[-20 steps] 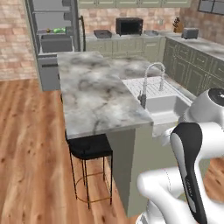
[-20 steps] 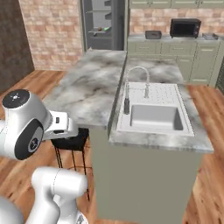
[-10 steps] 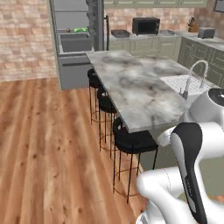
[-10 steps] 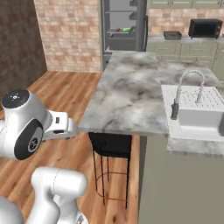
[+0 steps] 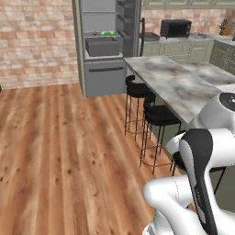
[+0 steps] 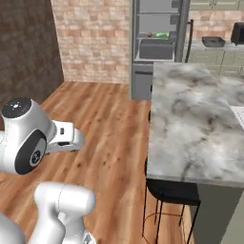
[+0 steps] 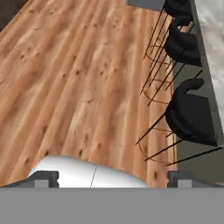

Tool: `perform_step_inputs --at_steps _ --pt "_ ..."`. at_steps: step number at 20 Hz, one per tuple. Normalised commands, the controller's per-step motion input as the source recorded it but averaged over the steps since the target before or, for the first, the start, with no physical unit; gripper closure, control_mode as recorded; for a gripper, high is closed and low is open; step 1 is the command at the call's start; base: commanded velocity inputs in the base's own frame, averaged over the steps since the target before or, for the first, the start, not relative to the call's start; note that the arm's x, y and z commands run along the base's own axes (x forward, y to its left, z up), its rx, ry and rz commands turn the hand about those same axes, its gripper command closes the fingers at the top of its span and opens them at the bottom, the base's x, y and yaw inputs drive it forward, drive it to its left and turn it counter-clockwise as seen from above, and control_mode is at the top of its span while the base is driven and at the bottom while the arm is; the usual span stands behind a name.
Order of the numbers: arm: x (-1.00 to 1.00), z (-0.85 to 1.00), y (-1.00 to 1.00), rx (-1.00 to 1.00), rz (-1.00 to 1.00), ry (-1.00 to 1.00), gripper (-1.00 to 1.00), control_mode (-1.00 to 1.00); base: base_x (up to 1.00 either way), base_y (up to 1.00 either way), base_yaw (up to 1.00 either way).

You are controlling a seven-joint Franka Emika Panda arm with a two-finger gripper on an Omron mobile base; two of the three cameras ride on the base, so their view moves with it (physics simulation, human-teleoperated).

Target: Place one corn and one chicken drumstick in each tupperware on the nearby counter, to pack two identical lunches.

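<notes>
Gaping wide, claw (image 7: 113, 177) empty above floor (image 7: 65, 78)

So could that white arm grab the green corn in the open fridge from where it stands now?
Probably not. The corn sits on a shelf of the fridge far across the wood floor, and the open gripper points down at that floor.

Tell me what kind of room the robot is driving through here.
A home kitchen, rendered. An open fridge stands against the brick wall, a marbled island has black stools tucked along its side, and a black microwave sits on the back counter above olive-green cabinets.
</notes>
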Motion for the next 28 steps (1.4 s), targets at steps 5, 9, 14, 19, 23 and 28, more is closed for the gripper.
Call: perform_step_inputs --at_steps 5,9,14,19,23,28 --pt "0.0 0.0 0.0 0.0 0.0 0.0 -1.0 1.0 1.0 0.55 0.0" --pt "0.0 0.0 0.0 0.0 0.0 0.0 -1.0 1.0 1.0 0.0 -0.05" --pt "0.0 0.0 0.0 0.0 0.0 0.0 -1.0 1.0 1.0 -0.05 -0.04" --pt "0.0 0.0 0.0 0.0 0.0 0.0 -1.0 1.0 1.0 0.0 -0.06" --pt "0.0 0.0 0.0 0.0 0.0 0.0 -1.0 1.0 1.0 -0.02 -0.07" --pt "0.0 0.0 0.0 0.0 0.0 0.0 -1.0 1.0 1.0 -0.06 -0.11"
